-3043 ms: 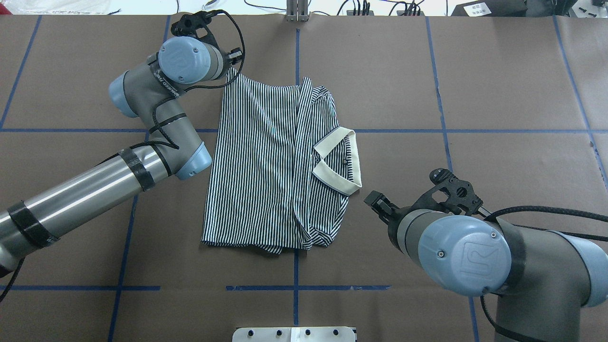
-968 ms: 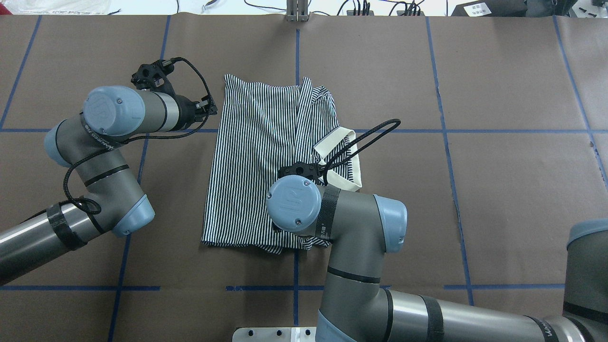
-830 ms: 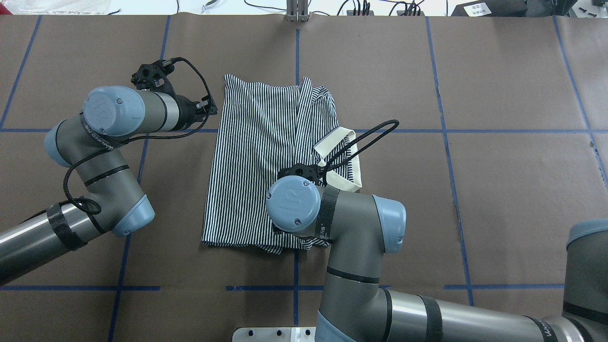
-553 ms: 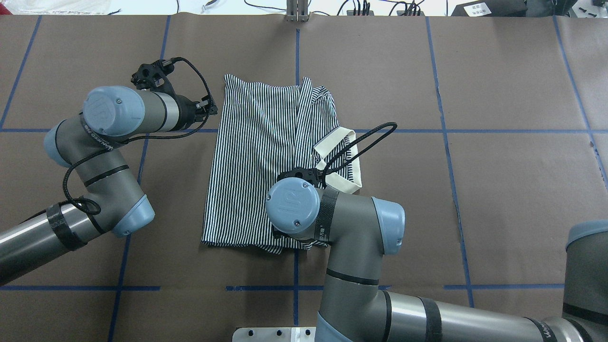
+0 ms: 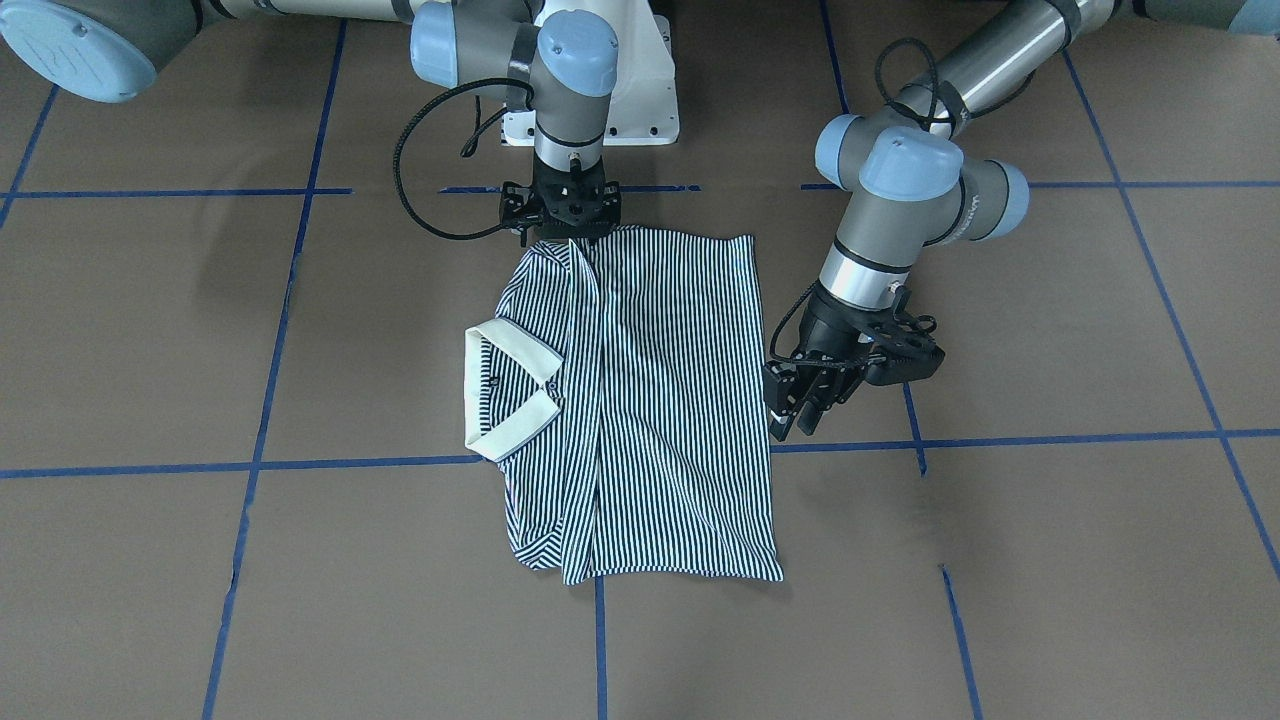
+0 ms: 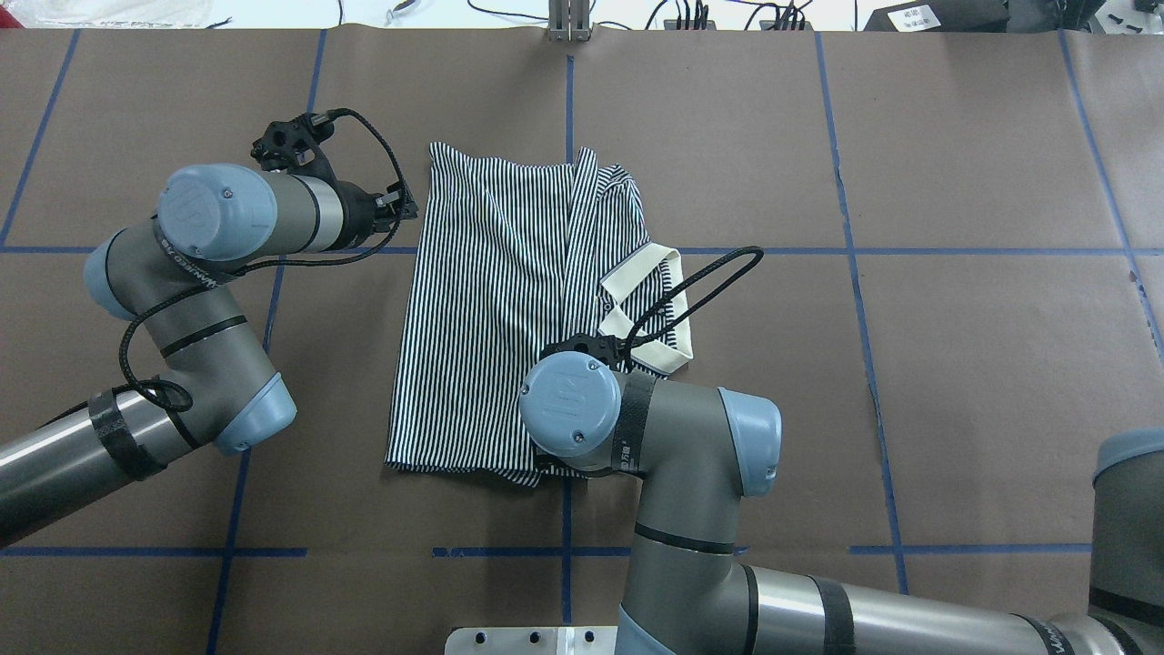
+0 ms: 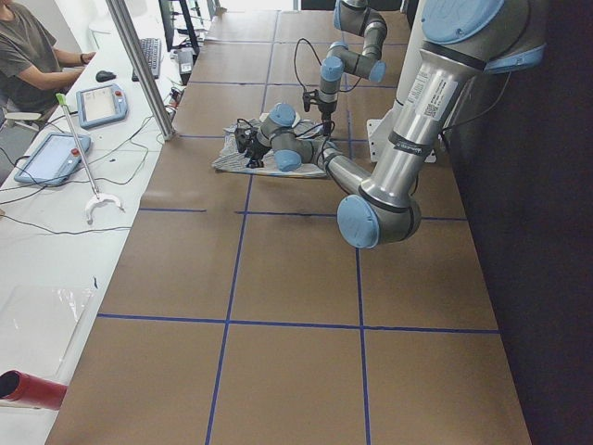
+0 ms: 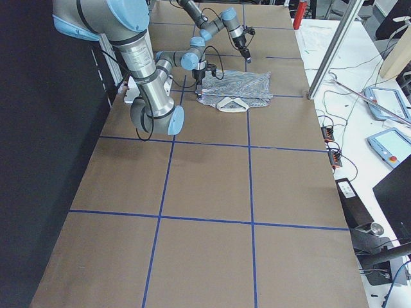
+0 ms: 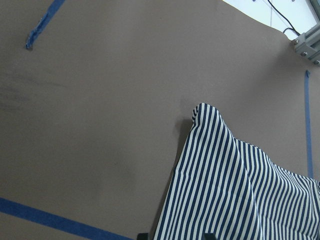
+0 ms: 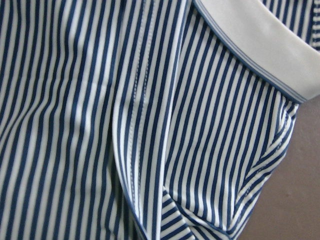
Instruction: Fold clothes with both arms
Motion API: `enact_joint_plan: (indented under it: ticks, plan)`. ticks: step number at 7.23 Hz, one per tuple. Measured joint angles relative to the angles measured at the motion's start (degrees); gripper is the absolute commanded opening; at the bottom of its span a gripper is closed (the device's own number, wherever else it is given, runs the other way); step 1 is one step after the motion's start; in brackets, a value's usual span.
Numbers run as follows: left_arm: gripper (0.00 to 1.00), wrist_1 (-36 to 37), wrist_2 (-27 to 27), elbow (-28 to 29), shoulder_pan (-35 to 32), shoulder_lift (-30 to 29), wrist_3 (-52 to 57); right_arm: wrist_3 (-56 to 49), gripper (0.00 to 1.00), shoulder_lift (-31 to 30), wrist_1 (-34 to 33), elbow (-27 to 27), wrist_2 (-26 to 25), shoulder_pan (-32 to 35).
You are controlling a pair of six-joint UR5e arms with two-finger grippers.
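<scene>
Part-folded shirt (image 6: 491, 309) lay mid-bench; left claw (image 5: 797, 420) stood part-open just beside its left-end edge, right claw (image 5: 572, 240) sat tip-down at its robot-side edge, spread not tellable; grasping step, next fold likely needed both pinching.

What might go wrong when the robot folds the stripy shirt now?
1. The right gripper sits at the shirt's near edge, where folded layers pile up. It may pinch only some of them, and the fold could slip open.
2. The left gripper hangs beside the shirt's side edge, over the brown table cover. It might miss the cloth or catch the cover.
3. The right arm's black cable loops above the collar and could perhaps snag it.
</scene>
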Motion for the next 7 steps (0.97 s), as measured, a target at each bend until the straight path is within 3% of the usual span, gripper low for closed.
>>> enact_joint_plan:
  ticks: [2, 5, 7]
  plan:
    - [0.47, 0.0, 0.0, -0.2, 0.0, 0.0, 0.0, -1.9, 1.00, -2.7, 0.0, 1.8, 1.7, 0.2]
    - [0.47, 0.1, 0.0, -0.4, 0.0, 0.0, -0.1, -7.1, 1.00, -13.2, 0.0, 11.7, 2.1, 1.4]
    - [0.47, 0.2, -0.1, -1.0, 0.0, 0.0, -0.1, -7.2, 1.00, -12.6, 0.0, 12.8, 1.8, 2.1]
